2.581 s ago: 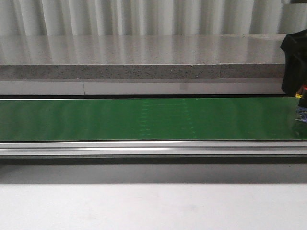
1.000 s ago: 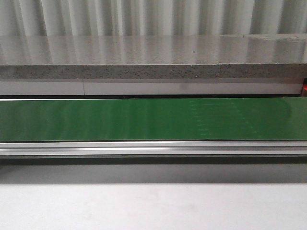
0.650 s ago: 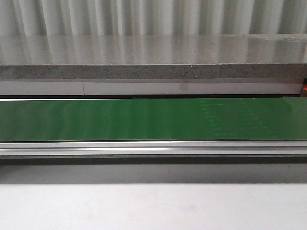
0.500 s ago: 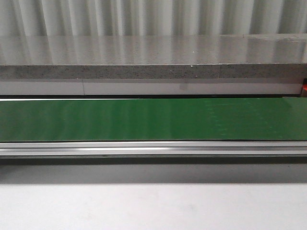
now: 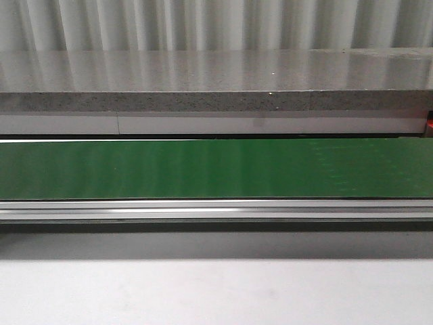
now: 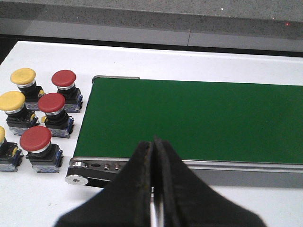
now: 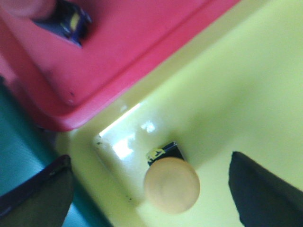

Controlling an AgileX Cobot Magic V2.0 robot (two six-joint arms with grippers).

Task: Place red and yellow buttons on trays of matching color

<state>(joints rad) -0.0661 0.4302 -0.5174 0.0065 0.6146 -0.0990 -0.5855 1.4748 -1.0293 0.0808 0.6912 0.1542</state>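
In the left wrist view, three red buttons point(image 6: 51, 102) and several yellow buttons point(image 6: 11, 100) stand on the white table beside the end of the green conveyor belt point(image 6: 199, 118). My left gripper point(image 6: 153, 142) hovers shut and empty over the belt's near rail. In the right wrist view, a yellow button point(image 7: 172, 184) stands in a corner of the yellow tray point(image 7: 246, 94). My right gripper point(image 7: 150, 163) is open above it, its fingers wide apart on either side and not touching it. The red tray point(image 7: 132, 42) adjoins the yellow one and holds a red button point(image 7: 28, 7), mostly cut off.
The front view shows only the green belt point(image 5: 216, 168), its aluminium rail point(image 5: 216, 210), a grey stone ledge point(image 5: 203, 81) behind and white table in front; neither arm appears there. The belt's end roller point(image 6: 75, 178) sits near the loose buttons.
The right arm, at the right edge of the front view 2.6 s ago with a button, has left that view. Faint marks on the belt have drifted right.
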